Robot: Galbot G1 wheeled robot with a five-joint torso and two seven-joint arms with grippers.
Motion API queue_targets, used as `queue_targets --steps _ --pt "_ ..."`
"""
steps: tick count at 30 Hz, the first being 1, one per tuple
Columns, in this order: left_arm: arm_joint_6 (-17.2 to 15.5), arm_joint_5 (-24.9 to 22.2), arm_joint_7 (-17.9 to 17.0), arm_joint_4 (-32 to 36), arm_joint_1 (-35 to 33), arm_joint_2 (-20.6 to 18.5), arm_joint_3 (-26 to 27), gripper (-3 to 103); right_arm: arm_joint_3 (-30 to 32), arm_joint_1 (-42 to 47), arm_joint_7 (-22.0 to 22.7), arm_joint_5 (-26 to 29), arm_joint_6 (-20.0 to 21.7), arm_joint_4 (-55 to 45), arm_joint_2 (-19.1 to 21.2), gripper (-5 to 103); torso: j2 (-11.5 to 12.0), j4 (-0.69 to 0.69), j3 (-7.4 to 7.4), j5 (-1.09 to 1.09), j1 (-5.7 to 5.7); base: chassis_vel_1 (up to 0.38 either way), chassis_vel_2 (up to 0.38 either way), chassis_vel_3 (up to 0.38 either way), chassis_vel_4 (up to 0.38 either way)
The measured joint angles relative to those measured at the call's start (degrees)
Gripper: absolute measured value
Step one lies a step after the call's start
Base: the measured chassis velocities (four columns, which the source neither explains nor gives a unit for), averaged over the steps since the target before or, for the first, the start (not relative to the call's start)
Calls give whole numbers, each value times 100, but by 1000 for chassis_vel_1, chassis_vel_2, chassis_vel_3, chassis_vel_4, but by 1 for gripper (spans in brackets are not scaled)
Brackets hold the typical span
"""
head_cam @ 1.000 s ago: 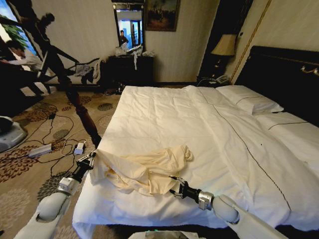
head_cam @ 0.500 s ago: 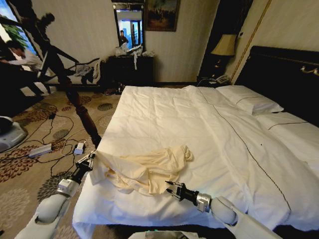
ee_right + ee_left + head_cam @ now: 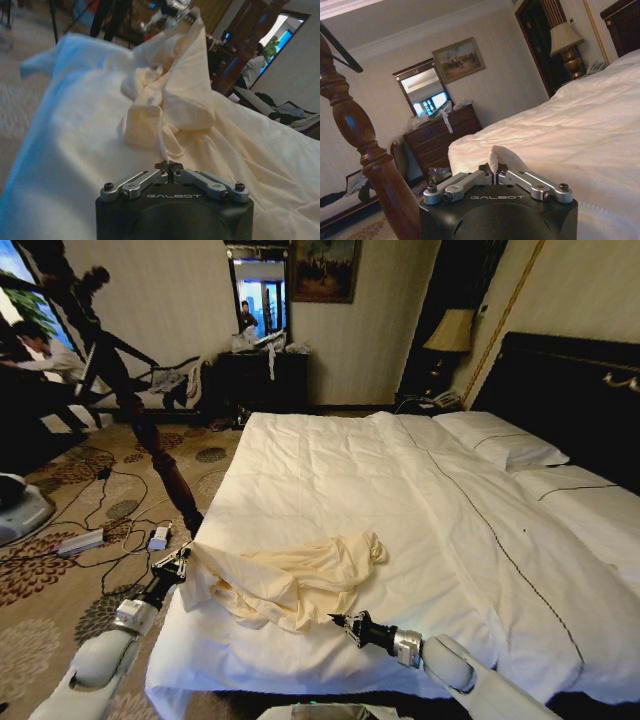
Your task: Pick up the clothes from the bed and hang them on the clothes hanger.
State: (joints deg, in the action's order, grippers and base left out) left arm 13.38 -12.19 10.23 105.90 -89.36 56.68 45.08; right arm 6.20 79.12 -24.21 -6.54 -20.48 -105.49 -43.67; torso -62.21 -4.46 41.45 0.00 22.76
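The cream clothes (image 3: pixel 300 575) lie crumpled on the near left part of the bed (image 3: pixel 450 520). My left gripper (image 3: pixel 183 558) sits at the bed's left edge, shut on a corner of the clothes (image 3: pixel 502 156) that sticks up between its fingers. My right gripper (image 3: pixel 335 619) rests low on the duvet at the garment's near hem. In the right wrist view the right gripper (image 3: pixel 170 166) is shut, with the thin hem of the clothes (image 3: pixel 185 90) running down to the fingertips. The clothes hanger is the tall dark wooden stand left of the bed.
A tall dark turned-wood stand (image 3: pixel 150 435) rises from the carpet just left of the bed, close to my left arm. Cables and a power strip (image 3: pixel 80 542) lie on the floor. A dresser (image 3: pixel 262 375) stands at the far wall. Pillows (image 3: pixel 495 440) lie at the headboard.
My right gripper slid a little left to the garment's hem and its fingers went from spread to closed. The left gripper kept its hold and did not move.
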Motion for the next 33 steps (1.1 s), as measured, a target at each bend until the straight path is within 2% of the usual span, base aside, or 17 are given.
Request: queue_targets --steps 1,2,4,6,7,8,10,12,13,16,18,20,21,25,26,32,33 --pt "0 -22 -3 10 0 0 1 0 9 4 -77 254 -20 0 5 0 0 0 0 0 0 0 0 0 0" --pt "0 -22 -3 10 0 0 1 0 9 4 -77 254 -20 0 5 0 0 0 0 0 0 0 0 0 0" --pt "8 -123 -5 83 -11 -2 18 0 33 47 -252 901 -9 -69 53 0 0 0 0 0 0 0 0 0 0" --pt "25 -346 -6 242 -27 -8 61 0 84 105 -517 1863 95 -313 130 0 0 0 0 0 1 0 0 0 0" --pt "25 -346 -6 242 -27 -8 61 0 84 105 -517 1863 95 -313 130 0 0 0 0 0 1 0 0 0 0" --pt "49 -592 -2 398 -29 -22 113 0 134 126 -704 2671 187 -553 175 0 0 0 0 -1 1 0 0 0 0" --pt "82 -896 10 584 -26 -58 167 0 217 133 -864 3533 322 -926 223 0 0 0 0 0 1 0 0 0 0" --pt "121 -1506 49 987 6 -198 283 0 477 133 -914 4979 593 -1650 319 0 0 1 0 0 1 0 0 0 0" --pt "121 -1506 49 987 6 -198 283 0 477 133 -914 4979 593 -1650 319 0 0 1 0 0 1 0 0 0 0" --pt "35 -2305 65 1522 192 -399 596 0 1159 115 -652 6169 846 -2408 443 0 0 -1 0 0 1 0 0 0 0" --pt "5 -2413 67 1581 220 -425 658 0 1283 118 -623 6259 864 -2473 471 0 0 -1 0 0 1 0 0 0 0" --pt "-200 -2988 67 1783 351 -598 1109 0 1969 166 -466 6640 914 -2732 636 0 0 0 0 -1 1 0 0 0 0" --pt "-243 -3102 67 1793 375 -649 1239 0 2149 185 -409 6744 918 -2791 680 0 0 -1 0 0 1 0 0 0 0" --pt "-339 -3348 78 1747 362 -832 1785 0 2754 264 -204 7010 921 -3006 758 0 0 0 0 0 1 0 0 0 0" --pt "-339 -3348 78 1747 362 -832 1785 0 2754 264 -204 7010 921 -3006 758 0 0 0 0 0 1 0 0 0 0" --pt "-160 -3329 688 2334 -250 -726 2223 0 3130 430 -195 7244 911 -3547 869 0 0 1 0 0 1 0 0 0 0" --pt "-164 -3515 807 2601 -327 -716 2362 0 3211 357 -93 7433 911 -3723 986 0 0 1 0 -1 0 0 0 0 0"
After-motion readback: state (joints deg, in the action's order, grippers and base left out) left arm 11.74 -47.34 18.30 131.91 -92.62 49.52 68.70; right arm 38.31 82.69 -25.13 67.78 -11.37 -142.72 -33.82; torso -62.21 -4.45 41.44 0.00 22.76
